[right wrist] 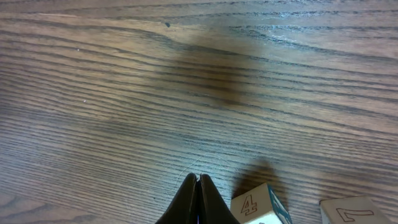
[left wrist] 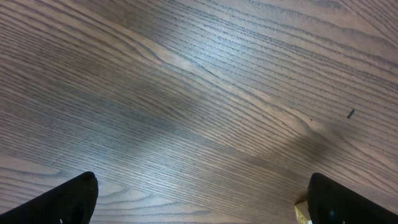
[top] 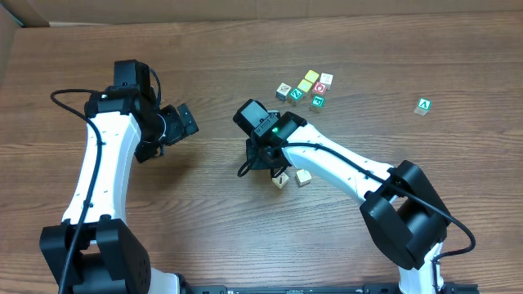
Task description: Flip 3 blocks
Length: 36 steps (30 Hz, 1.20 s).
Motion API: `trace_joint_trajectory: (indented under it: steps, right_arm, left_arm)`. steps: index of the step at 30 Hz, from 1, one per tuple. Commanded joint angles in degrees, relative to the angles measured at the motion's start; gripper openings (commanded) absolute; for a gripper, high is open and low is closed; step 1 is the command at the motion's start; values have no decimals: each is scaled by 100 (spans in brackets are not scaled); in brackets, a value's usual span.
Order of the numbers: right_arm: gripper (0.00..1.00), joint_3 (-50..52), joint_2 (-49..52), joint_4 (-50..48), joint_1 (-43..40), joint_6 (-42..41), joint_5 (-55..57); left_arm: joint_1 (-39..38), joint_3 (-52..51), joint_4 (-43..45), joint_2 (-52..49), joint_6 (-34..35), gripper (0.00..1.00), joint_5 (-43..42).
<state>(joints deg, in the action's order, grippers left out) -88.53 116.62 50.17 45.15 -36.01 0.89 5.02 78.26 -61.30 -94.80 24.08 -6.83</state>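
On the wood table (top: 204, 49) I see my right gripper (right wrist: 198, 183) pinched together, empty, near the "4" block (right wrist: 252, 205), and my left gripper (top: 181, 121) spread wide.

The right wrist view's bottom edge cuts off the "4" block (right wrist: 252, 206) and "7" block (right wrist: 351, 213).

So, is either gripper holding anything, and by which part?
Nothing is held. The right gripper is shut empty beside the block marked 4; the left gripper hangs open over the table.
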Motion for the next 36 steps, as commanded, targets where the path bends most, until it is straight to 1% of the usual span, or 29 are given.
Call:
trace_joint_trajectory:
  steps: [1,13,21,30,36]
  right_arm:
    - [4,9,-87,-61,11,-20,96]
    - [4,20,-83,-48,22,-20,103]
    - [4,66,-76,-210,22,-20,101]
    - [4,380,-76,-610,22,-20,101]
    - [4,382,-76,-597,22,-17,105]
  left_arm:
    - [22,74,-11,-33,81,100,-22]
    - [22,74,-11,-35,81,100,-24]
    - [22,74,-11,-33,81,100,-24]
    - [22,74,-11,-35,81,100,-24]
    - [22,74,-11,-33,81,100,-22]
